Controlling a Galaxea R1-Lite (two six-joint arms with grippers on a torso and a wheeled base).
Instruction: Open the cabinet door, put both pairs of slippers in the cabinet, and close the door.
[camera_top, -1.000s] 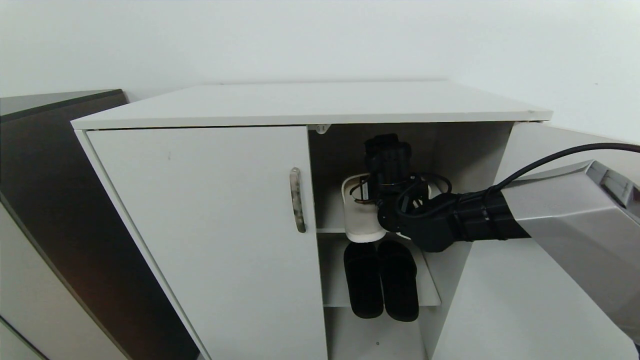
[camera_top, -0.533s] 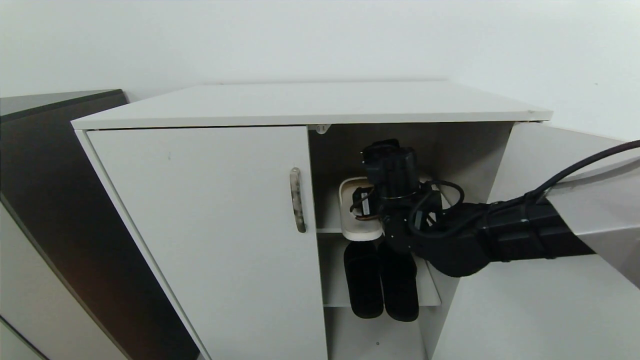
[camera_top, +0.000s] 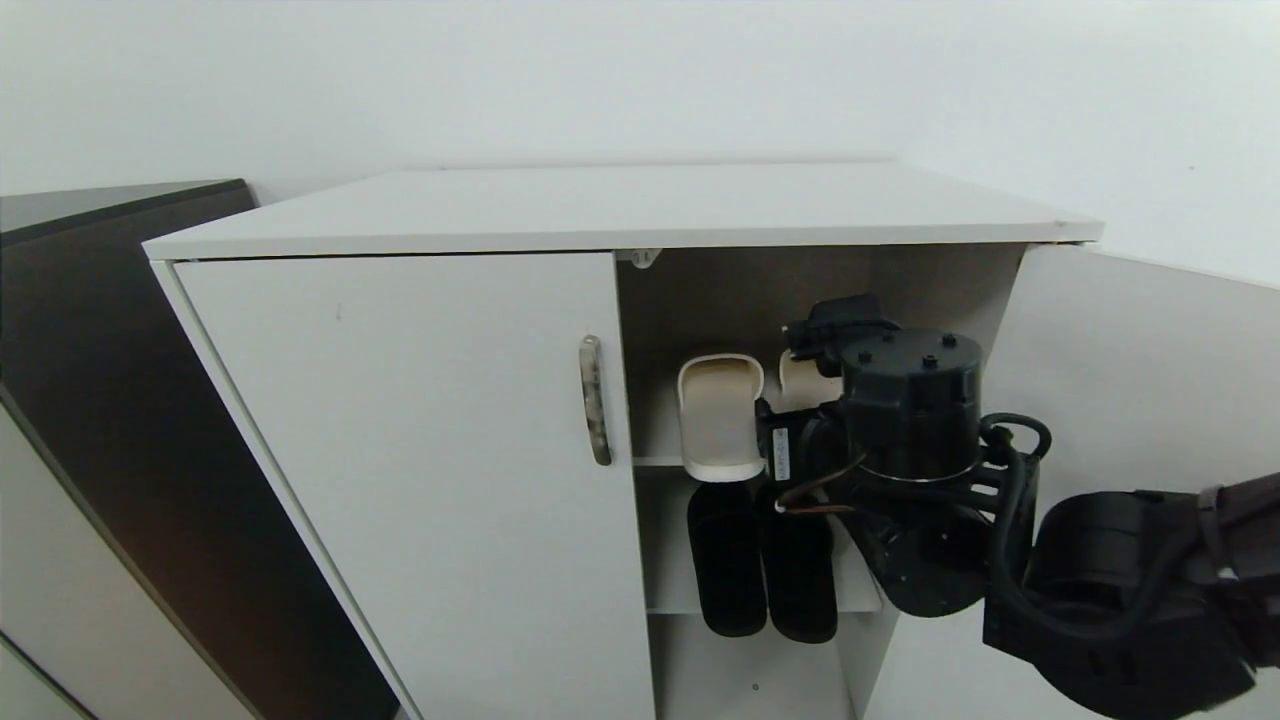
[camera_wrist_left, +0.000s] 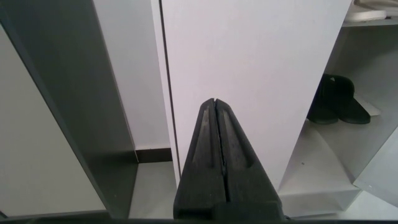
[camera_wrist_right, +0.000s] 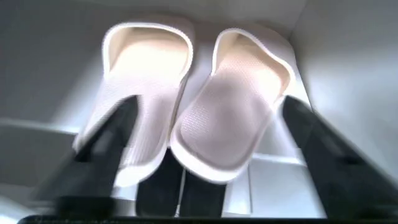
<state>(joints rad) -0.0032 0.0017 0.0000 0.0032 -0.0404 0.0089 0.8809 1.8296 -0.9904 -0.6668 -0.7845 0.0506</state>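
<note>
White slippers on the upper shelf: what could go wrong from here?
1. The white slippers stick out past the shelf edge; the open right gripper, with a finger on either side, could snag one and tip it off when pulling away.
2. If they overhang too far, the open door may bump them when shut.

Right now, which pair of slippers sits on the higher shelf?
The cream-white textured slippers sit on the upper shelf; the flat black slippers lie on the shelf below.
</note>
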